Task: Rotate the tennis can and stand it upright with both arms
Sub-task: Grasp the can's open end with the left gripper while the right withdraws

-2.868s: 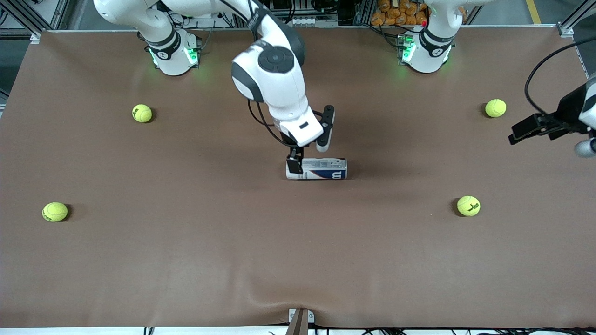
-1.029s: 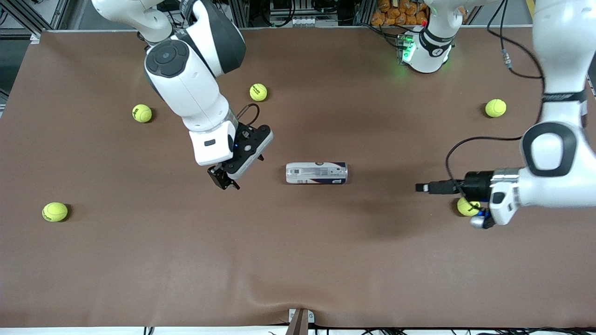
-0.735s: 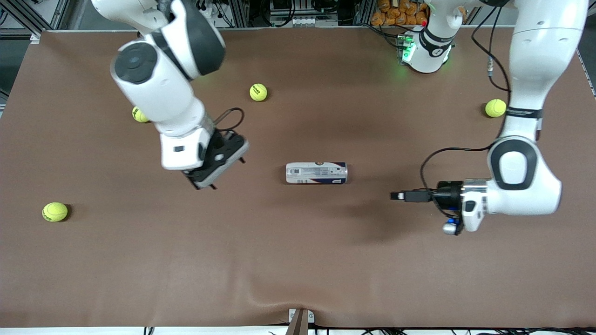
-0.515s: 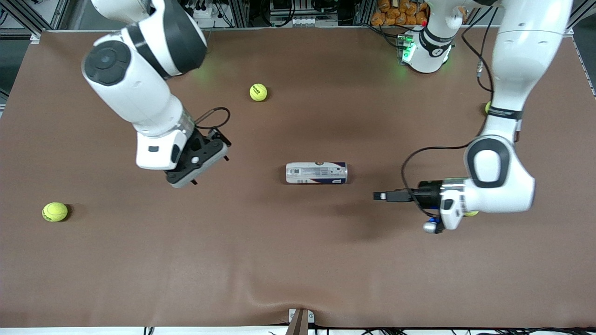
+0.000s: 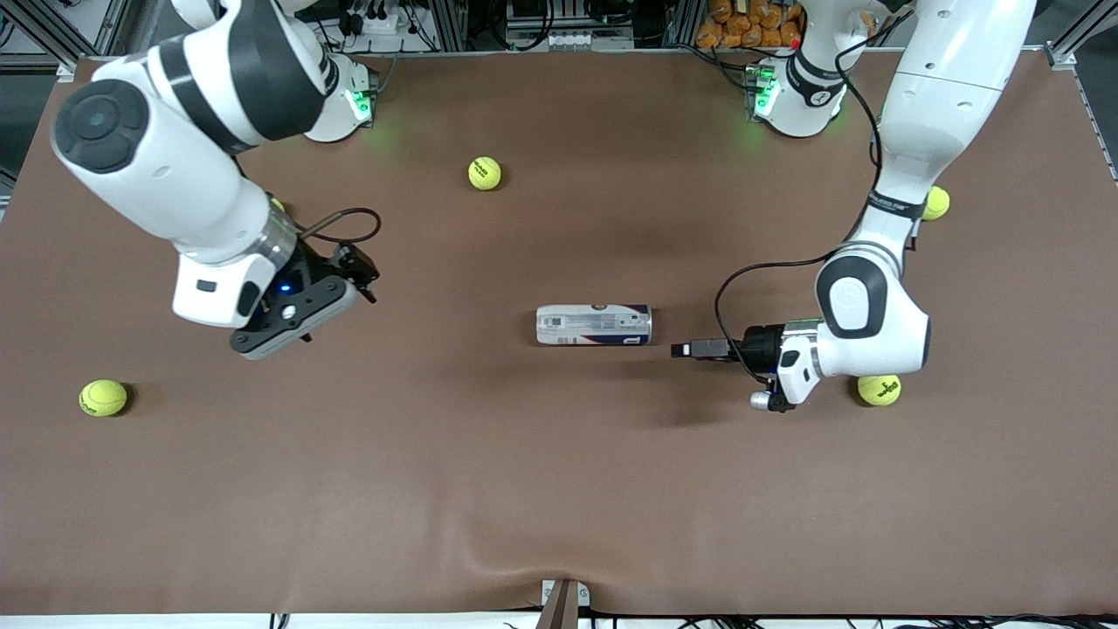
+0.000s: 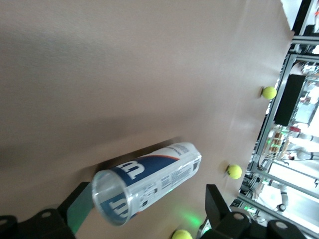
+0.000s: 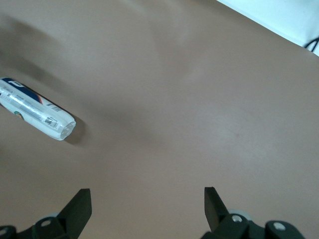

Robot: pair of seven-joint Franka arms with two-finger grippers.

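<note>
The tennis can (image 5: 594,325) lies on its side in the middle of the brown table (image 5: 559,489), exactly where it lay a second ago, untouched by either arm.

The left pincer (image 5: 690,350) has come in low from the left arm's end of the table and now points slanting down toward the can's open mouth, just short of it and not touching. Its fingers (image 6: 217,201) stand wide apart, one to each side of the can's mouth in the left wrist view, with nothing between them.

The right pincer (image 5: 301,325) has drawn away from the can toward the right arm's end of the table; it hangs over bare table, well apart from the can, also spread wide and empty, its fingertips (image 7: 82,204) framing cloth only
</note>
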